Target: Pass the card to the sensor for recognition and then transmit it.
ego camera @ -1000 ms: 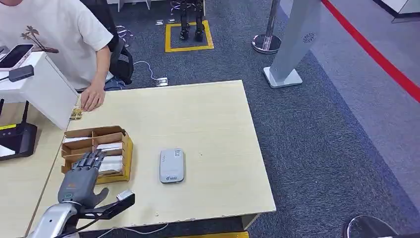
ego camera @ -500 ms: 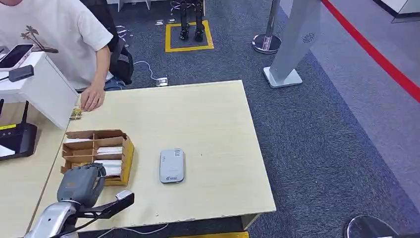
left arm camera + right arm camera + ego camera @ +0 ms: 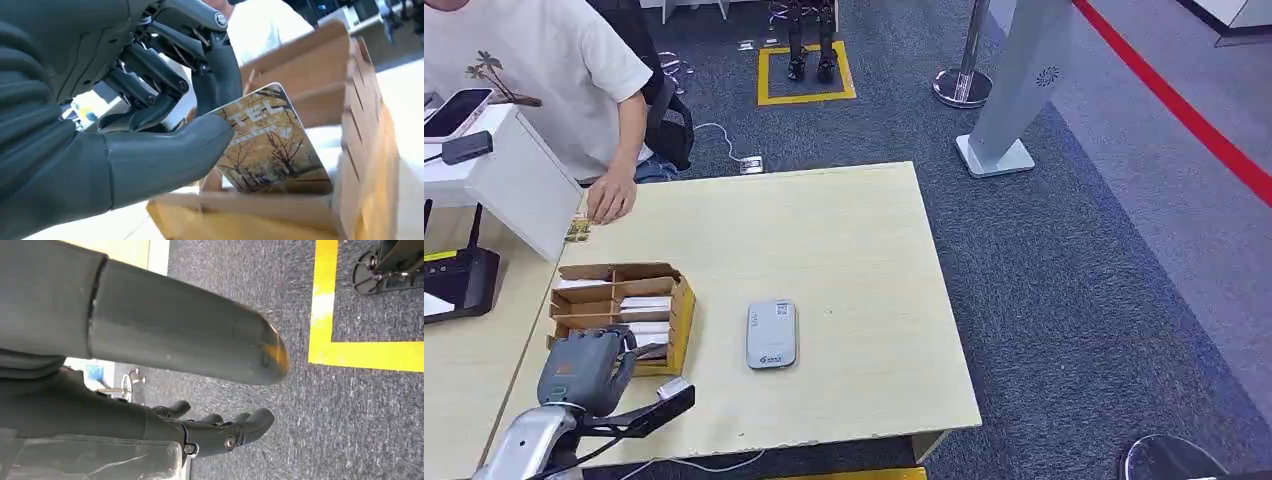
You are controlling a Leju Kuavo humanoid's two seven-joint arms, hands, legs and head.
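The cardboard box sits on the tabletop near its left edge, split by dividers into several compartments. White cards stand on edge in them, filed in rows; in the head view I cannot tell how many. In the left wrist view the box's brown walls rise on both sides of the compartment nearest me.

My left hand is over the near end of the box, fingers curled down into it. In my left wrist view the thumb presses on one face of a card while the dark fingers close on it from the other side, so I have the card pinched. It carries a picture of yellow-leaved trees and some lettering, and it stands tilted, its lower edge down inside the compartment and partly behind the box's near wall.

The grey sensor lies flat on the tabletop just to the right of the box, apart from it and from my hand.

My right hand hangs beside me over dark carpet with a yellow floor line nearby; its fingers are loosely bent and apart, with nothing in them.

At the far left corner of the tabletop a person in a white shirt rests a hand on the surface, beside a white stand. The lettering on the card is too blurred to read, and in the head view the card sticks out to the right from my fingertips.
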